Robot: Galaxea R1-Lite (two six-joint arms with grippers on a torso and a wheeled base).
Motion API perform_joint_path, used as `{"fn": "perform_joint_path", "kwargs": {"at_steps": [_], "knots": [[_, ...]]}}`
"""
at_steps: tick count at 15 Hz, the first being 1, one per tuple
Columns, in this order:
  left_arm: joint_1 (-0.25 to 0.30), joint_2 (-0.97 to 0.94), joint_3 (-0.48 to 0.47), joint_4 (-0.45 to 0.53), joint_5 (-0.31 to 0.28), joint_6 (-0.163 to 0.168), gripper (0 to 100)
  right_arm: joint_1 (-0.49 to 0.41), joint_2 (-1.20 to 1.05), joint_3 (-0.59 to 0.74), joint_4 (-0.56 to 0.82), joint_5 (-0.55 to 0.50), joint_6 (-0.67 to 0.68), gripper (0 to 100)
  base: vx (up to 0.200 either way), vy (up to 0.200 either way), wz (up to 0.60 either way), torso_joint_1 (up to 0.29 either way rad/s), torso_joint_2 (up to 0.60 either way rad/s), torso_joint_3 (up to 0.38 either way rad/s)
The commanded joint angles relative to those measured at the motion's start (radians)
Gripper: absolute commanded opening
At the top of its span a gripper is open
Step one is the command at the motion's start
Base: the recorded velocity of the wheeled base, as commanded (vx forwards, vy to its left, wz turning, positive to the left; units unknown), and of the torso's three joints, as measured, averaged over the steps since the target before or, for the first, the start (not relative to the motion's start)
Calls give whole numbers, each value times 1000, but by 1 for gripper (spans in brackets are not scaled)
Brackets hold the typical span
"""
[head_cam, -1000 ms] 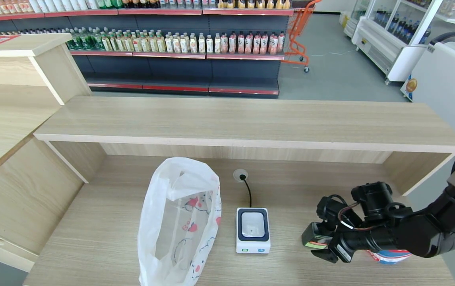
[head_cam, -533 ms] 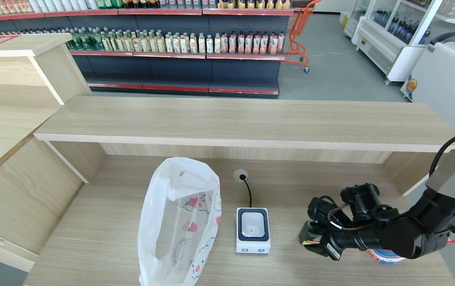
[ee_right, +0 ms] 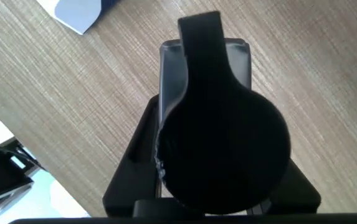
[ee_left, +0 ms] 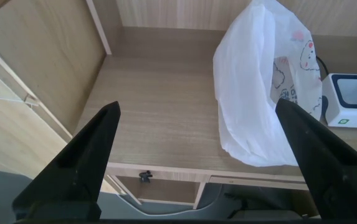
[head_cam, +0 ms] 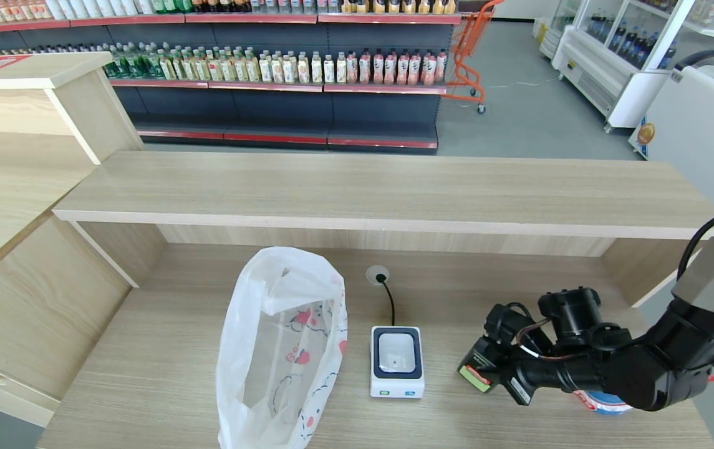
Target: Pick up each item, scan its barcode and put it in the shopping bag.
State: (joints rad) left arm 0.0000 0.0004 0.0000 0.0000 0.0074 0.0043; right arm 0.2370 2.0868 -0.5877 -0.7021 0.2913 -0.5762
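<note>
Right gripper (head_cam: 482, 369), clamping 1 dark box (head_cam: 471, 376), is edging closer to the scanner (head_cam: 397, 362); scan pending. Left gripper (ee_left: 200, 155) is hanging wide open.

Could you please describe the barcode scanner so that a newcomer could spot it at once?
On the lower wooden counter, between the white shopping bag and the right gripper with its dark pack, the scanner lies flat. It alone is a white box with a dark-framed window and black cable.
</note>
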Motion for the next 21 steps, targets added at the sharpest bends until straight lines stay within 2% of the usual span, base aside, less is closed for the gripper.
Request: {"fn": "perform_joint_path", "kwargs": {"at_steps": [1,3,5,6,8,9,11,12,13,14,16,18,21], "knots": [[0,0,0,0,0,0,100,-38,-157,83,-11,6,42,0,0,0,0,0,0,0],[0,0,0,0,0,0,100,-94,-317,141,-8,6,50,0,0,0,0,0,0,0],[0,0,0,0,0,0,100,-110,-445,190,-11,6,30,0,0,0,0,0,0,0],[0,0,0,0,0,0,100,-110,-541,212,-8,6,-53,0,0,0,0,0,0,0],[0,0,0,0,0,0,100,-110,-643,223,-11,25,-315,0,0,0,0,0,0,0],[0,0,0,0,0,0,100,-114,-666,224,-11,71,-456,0,0,0,0,0,0,0],[0,0,0,0,0,0,100,-122,-683,224,-7,332,-708,0,0,0,0,0,0,0],[0,0,0,0,0,0,100,-117,-682,224,-4,399,-932,0,0,0,0,0,0,0],[0,0,0,0,0,0,100,-81,-680,223,-2,453,-1173,0,0,0,0,0,0,0],[0,0,0,0,0,0,100,7,-660,226,7,474,-1375,0,0,0,0,0,0,0],[2,0,0,0,0,0,100,157,-585,230,108,486,-1636,0,0,0,0,0,0,0],[0,0,0,0,0,0,100,185,-548,229,136,486,-1815,0,0,0,0,0,0,0],[0,0,0,0,0,0,100,196,-522,220,138,500,-1940,0,0,0,0,0,0,0]]}}
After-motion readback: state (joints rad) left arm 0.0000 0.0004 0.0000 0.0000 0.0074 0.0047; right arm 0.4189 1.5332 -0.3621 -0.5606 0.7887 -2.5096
